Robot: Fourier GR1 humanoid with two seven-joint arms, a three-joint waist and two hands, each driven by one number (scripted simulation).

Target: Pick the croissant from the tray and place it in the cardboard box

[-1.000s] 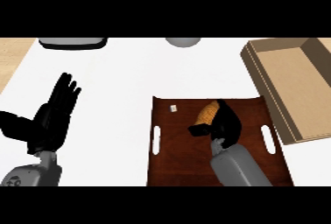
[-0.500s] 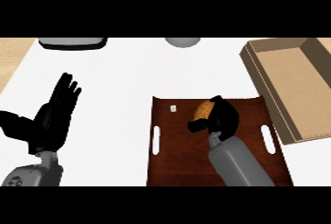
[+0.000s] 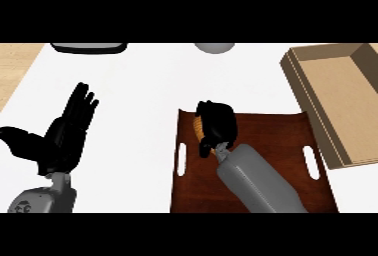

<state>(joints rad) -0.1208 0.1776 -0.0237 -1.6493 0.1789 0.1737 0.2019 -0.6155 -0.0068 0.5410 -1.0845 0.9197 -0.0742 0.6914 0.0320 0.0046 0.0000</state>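
Observation:
A dark brown tray (image 3: pixel 284 137) with white handle slots lies on the white counter, right of centre. At its far left corner my right hand (image 3: pixel 216 126) is curled round the croissant (image 3: pixel 197 125), of which only an orange-brown sliver shows at the hand's left side. The open cardboard box (image 3: pixel 347 100) stands to the right of the tray, its long side running away from me, with nothing visible inside. My left hand (image 3: pixel 63 140) rests open at the left, fingers up, away from the tray.
A grey rounded object (image 3: pixel 214 47) sits at the far edge in the middle. A light grey flat object (image 3: pixel 88 47) lies at the far left. A wooden surface (image 3: pixel 15 65) borders the white counter on the left.
My right hand has moved left and slightly away from me across the tray, closing over the croissant, which has shifted left with it. The left hand has stayed still.

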